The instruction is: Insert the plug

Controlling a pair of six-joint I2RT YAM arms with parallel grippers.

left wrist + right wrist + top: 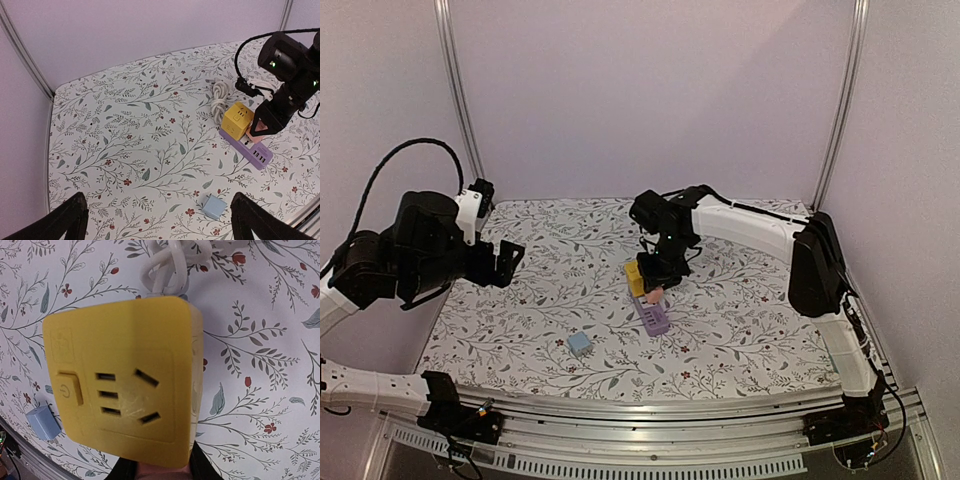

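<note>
**Right hand [262,125] on the plug [255,135], over the strip [248,149]**

From the top camera I see the right arm stretched in from the right edge to the middle of the frame, its hand pointing down and clenched on the pink plug. The plug sits at the fingertips, directly over the purple strip, which lies flat on the flowered bench [550,250] just below centre. I cannot tell whether its pins are in the strip or only touching it. A yellow cube [238,119] stands at the strip's far end, touching it, just left of the plug. A coiled white cable [218,98] lies behind the cube, toward the top of the frame.

My right wrist camera is about a third filled by the cube. Its face shows a power button at left and socket slots in the middle. The cable runs off the top edge. At the bottom edge a sliver of pink shows between two dark fingers [126,472]. A small blue block [44,422] peeks out at lower left.

The left arm is at the left of the top view, well apart from the strip. The left hand [510,262] is released. In its wrist view the two dark fingers [62,222] sit at the lower corners, wide apart, with only bench and the small blue block between them. That view has the block near the bottom, right of centre, by itself, and the strip, cube and right hand at the right.
</note>
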